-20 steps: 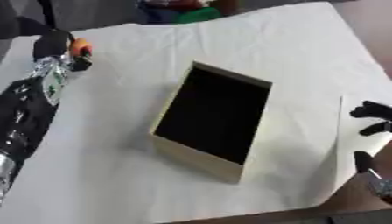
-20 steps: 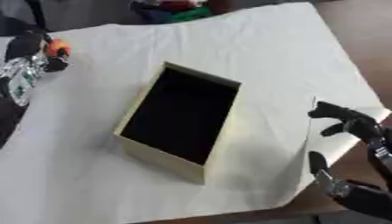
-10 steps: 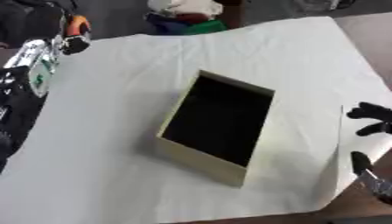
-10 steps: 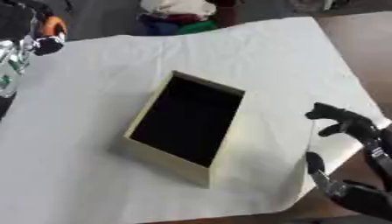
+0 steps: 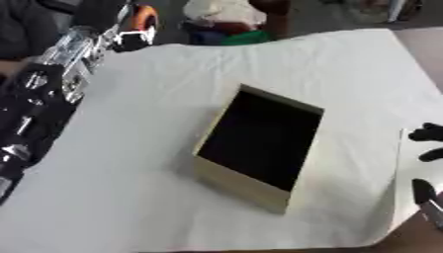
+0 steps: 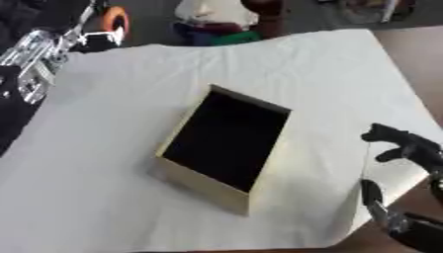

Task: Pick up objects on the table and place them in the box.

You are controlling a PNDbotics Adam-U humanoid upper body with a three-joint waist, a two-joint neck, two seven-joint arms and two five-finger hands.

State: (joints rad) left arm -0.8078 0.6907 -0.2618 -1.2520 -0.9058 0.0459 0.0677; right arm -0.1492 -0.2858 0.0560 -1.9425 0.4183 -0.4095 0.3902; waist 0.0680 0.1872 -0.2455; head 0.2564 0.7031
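**Q:** With the head camera looking down at the white-covered table [image 5: 130, 197], where does the box [image 6: 200, 185] sit?

**A:** It sits near the middle of the table, turned askew, one corner toward the far side. Its walls are pale tan; the interior is dark and nothing can be made out inside it.

**Q:** State the position and condition of the right hand [image 6: 407, 148].

**A:** It shows at the right edge of the table, well apart from the box. Its fingers are spread and relaxed, pointing up and inward, and they hold nothing.

**Q:** And the left hand [image 5: 108, 17]?

**A:** The left arm [image 5: 39, 104] runs up the left side of the view, black with silver joints. The hand is at the far left corner of the table, next to an orange object [image 6: 113, 20]. The fingers close on that object and hold it.

**Q:** Anything else past the table?

**A:** A heap of white, red, blue and green items [image 5: 227, 20] lies just beyond the far edge.
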